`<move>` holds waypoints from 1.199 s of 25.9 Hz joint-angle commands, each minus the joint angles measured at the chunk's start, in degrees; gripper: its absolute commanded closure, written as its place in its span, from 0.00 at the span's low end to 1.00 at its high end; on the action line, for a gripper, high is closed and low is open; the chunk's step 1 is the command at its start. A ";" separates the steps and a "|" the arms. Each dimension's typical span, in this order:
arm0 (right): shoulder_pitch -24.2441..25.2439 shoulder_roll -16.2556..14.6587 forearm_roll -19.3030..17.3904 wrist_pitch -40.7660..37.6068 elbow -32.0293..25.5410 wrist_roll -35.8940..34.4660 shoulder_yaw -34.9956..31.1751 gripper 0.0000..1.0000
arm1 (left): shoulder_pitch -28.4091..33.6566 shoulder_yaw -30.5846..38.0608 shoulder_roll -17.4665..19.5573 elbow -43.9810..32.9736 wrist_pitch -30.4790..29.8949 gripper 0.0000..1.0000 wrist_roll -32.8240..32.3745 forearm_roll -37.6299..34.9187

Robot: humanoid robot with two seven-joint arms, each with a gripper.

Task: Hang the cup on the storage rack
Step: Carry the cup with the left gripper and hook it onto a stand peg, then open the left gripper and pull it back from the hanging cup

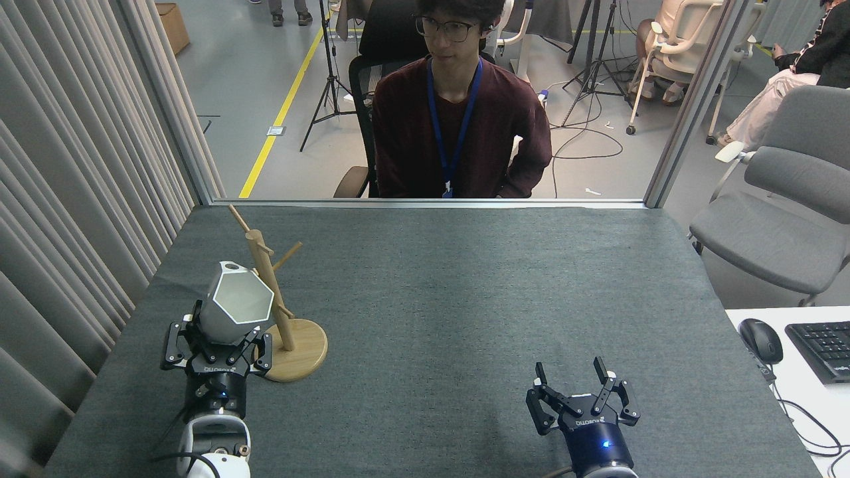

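Near the front-left of the table [465, 279]: left end effector [217, 342] clamped on the base of the white hexagonal cup [237, 305], fingers [174, 348] pressed in against its lower facets. Cup lifted clear of the cloth, open mouth tilted toward the camera, small round hole at the top of its rim. Just beside it, on its right, the wooden storage rack [269, 292], upright on its round disc base; cup overlapping the post in this view, contact not clear. Thin pegs angled up from the post, the left-hand one hidden behind the cup.

Front right, well apart from both: right end effector [582, 395], fingers spread wide, gripping nothing, low over the cloth.

Behind the far table edge, a seated person [458, 119] in a maroon top with a blue lanyard. Along the left side, grey curtain [73, 166]. At the far right, a grey chair [783, 212], a mouse [760, 340] and a keyboard [823, 348] on a white desk.
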 commanded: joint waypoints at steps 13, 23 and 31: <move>-0.05 0.06 0.08 0.24 0.05 -0.43 0.02 0.02 | -2.84 -0.36 -1.36 6.38 2.15 0.57 0.39 -1.96; 0.13 0.15 0.08 0.33 0.40 -1.05 -0.15 0.01 | -3.81 -0.36 -1.27 7.44 2.42 0.00 2.58 -1.34; 0.13 0.41 0.08 0.59 0.57 -1.13 -0.15 0.01 | 7.35 -0.71 -1.97 -2.58 1.89 0.00 2.58 -0.90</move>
